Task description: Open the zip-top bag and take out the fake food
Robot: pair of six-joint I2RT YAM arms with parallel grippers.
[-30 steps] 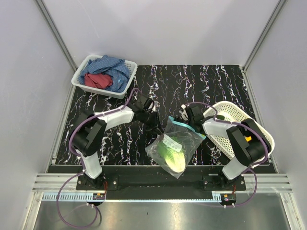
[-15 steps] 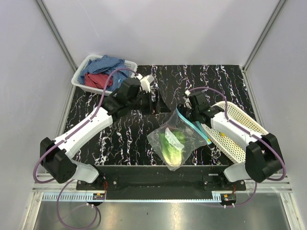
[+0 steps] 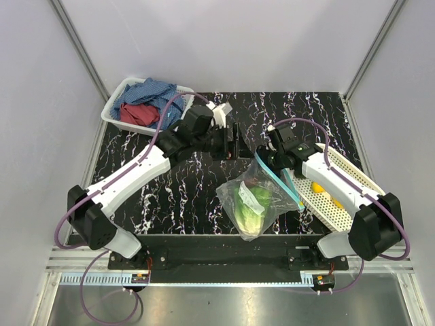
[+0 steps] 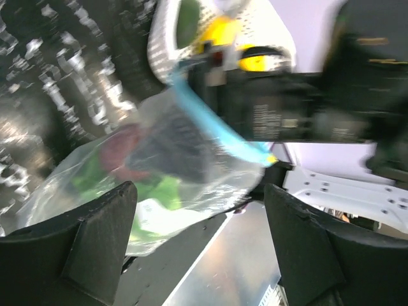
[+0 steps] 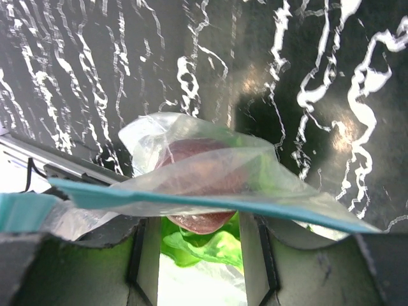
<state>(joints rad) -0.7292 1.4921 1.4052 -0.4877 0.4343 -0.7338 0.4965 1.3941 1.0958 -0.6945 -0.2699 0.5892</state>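
Note:
The zip-top bag hangs above the table's near edge, clear with a teal zip strip along its upper right side. My right gripper reaches into its mouth, part open around a piece of fake food, and holds the bag up; in the right wrist view the strip runs across in front of that gripper. Fake food sits inside: light-green lettuce and a dark purple-red piece. My left gripper stands open just left of the bag's top, touching nothing. In the left wrist view its gap is empty and the bag lies beyond.
A white perforated basket lies at the right under my right arm, with yellow lemons in it. Another white basket with blue and red cloths stands at the far left. The metal rail runs along the near edge.
My left gripper has let go of the bag, opened wide and drawn back toward the far side. The bag has swung right and now hangs from my right gripper alone.

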